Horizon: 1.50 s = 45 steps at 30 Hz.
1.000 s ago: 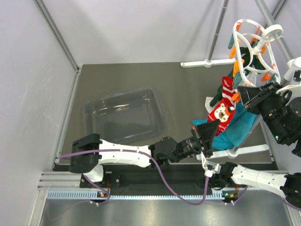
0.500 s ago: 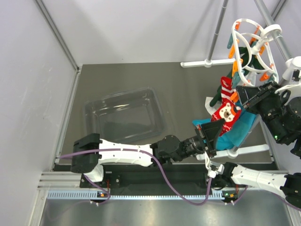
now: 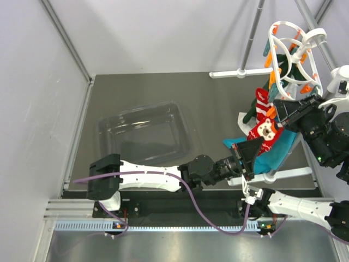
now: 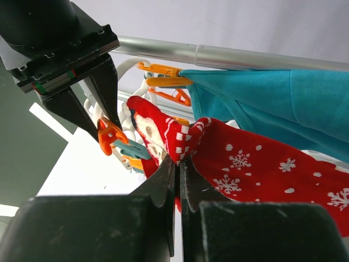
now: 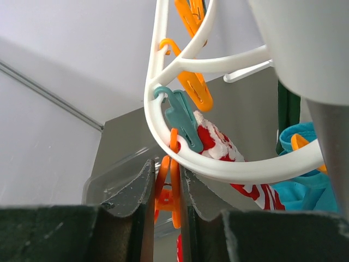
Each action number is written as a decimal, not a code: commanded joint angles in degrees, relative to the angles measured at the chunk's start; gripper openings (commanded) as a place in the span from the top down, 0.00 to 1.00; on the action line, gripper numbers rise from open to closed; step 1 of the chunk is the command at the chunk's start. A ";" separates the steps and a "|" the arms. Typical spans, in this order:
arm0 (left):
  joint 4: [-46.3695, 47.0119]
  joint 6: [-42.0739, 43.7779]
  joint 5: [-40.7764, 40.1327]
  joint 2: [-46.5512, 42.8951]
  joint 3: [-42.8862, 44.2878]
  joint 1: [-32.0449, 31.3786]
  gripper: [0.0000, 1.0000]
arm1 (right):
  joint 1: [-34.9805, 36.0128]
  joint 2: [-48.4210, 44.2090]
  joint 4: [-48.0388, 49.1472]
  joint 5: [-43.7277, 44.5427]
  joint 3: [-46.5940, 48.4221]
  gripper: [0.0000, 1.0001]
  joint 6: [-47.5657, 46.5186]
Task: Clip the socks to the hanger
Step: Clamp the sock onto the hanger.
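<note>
My left gripper (image 4: 177, 161) is shut on the cuff edge of the red snowflake sock (image 4: 256, 169), which it holds up beside the hanger. From above, that gripper (image 3: 252, 150) sits just below and left of the right one. The red-and-white striped sock (image 5: 218, 139) hangs from a teal peg (image 5: 182, 117) on the white hanger (image 5: 245, 172). My right gripper (image 5: 166, 164) is shut on an orange peg (image 5: 175, 188) dangling from the ring. The hanger (image 3: 286, 24) shows at the top right, with the right gripper (image 3: 281, 112) under it.
A clear plastic tray (image 3: 144, 134) lies on the dark table at centre left. A teal cloth (image 3: 275, 154) hangs from an orange peg on the hanger behind the socks. A white rack foot (image 3: 242, 72) and a dark green garment (image 3: 252, 113) are nearby.
My left arm has reached further right, carrying the held sock closer to the right gripper and the pegs. The hanger has swung slightly. Both grips stayed shut.
</note>
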 commanded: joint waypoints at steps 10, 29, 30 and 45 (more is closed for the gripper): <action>8.43 3.87 -0.50 -2.15 -1.00 -0.21 1.00 | -0.06 1.50 -3.74 -5.28 -1.27 1.00 -0.01; 7.81 4.13 -2.16 -4.09 -3.47 -0.21 1.00 | -0.06 1.58 -3.57 -5.55 -1.70 1.00 0.16; 7.90 4.13 -1.99 -4.00 -3.38 -0.21 1.00 | -0.06 1.50 -3.66 -5.63 -1.79 1.00 0.16; 9.04 4.74 -1.29 -3.38 -1.62 -0.21 1.00 | -0.06 1.41 -3.83 -5.63 -1.62 1.00 0.07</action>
